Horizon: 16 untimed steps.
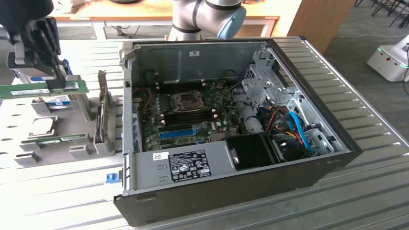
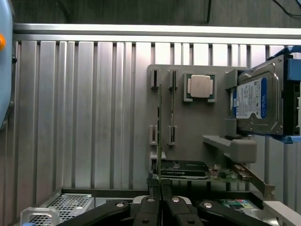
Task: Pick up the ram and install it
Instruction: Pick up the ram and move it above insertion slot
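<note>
- One ribbed metal counter carries everything.
- One open computer case lies on its side with the motherboard facing up. There is one blue slot on the board.
- One robot arm stands behind the case.
- One grey fixture sits at the exterior view's left, beside the case.
- One hard drive with a blue-white label stands on edge in the fixture.
- One expansion card is in the fixture.
- Two memory sticks:
  - The ram is held in the air above the fixture, well apart from the case. It is held on edge and roughly level, its long axis running across the exterior view and its label face toward that camera. In the wrist view it is edge-on.
  - A second stick rests in the fixture.
- One CPU lies flat in its pocket.
- One gripper: the jaws are nearly closed, pinching the ram's flat faces.
</note>
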Motion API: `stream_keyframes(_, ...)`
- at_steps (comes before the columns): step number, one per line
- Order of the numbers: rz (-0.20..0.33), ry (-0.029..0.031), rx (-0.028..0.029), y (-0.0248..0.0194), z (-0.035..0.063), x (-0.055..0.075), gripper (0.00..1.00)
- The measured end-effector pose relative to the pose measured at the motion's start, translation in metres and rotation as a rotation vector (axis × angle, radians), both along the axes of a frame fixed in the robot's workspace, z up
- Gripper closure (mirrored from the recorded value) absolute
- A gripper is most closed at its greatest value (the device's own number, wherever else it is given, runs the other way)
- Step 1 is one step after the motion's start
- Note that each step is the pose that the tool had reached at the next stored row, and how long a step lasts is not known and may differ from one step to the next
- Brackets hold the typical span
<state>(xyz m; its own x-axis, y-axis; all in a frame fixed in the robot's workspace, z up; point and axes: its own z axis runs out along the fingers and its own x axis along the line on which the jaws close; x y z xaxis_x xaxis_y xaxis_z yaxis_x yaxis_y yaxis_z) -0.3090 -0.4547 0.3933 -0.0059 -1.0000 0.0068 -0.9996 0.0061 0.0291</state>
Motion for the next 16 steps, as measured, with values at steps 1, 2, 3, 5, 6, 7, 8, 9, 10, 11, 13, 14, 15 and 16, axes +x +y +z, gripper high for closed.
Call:
stream_keyframes(1, 0.000, 0.0001, 0.0004, 0.0000, 0.0000, 0.002, 0.88)
stream_keyframes(2, 0.000, 0.0000, 0.0007, 0.0000, 0.0000, 0.004, 0.88)
stream_keyframes(3, 0.000, 0.0001, 0.0009, 0.0000, 0.0000, 0.006, 0.88)
stream_keyframes(5, 0.000, 0.0000, 0.0013, 0.0000, 0.0000, 0.009, 0.88)
stream_keyframes(6, 0.000, 0.0000, 0.0014, 0.0000, 0.0000, 0.011, 0.88)
stream_keyframes(7, 0.000, -0.0001, 0.0015, 0.0000, -0.0001, 0.014, 0.88)
stream_keyframes(8, 0.000, 0.0000, 0.0015, 0.0000, 0.0000, 0.016, 0.88)
stream_keyframes(9, 0.000, 0.0000, 0.0016, 0.0000, 0.0000, 0.018, 0.88)
stream_keyframes(10, 0.000, 0.0000, 0.0016, 0.0000, 0.0000, 0.020, 0.88)
stream_keyframes(11, 0.000, 0.0000, 0.0017, 0.0000, 0.0000, 0.022, 0.88)
stream_keyframes(13, 0.000, 0.0000, 0.0017, 0.0000, 0.0000, 0.027, 0.88)
stream_keyframes(14, 0.000, 0.0001, 0.0017, 0.0000, 0.0001, 0.029, 0.88)
stream_keyframes(15, 0.000, 0.0000, 0.0018, 0.0000, 0.0000, 0.032, 0.88)
stream_keyframes(16, 0.000, 0.0000, 0.0019, 0.0000, 0.0000, 0.034, 0.88)
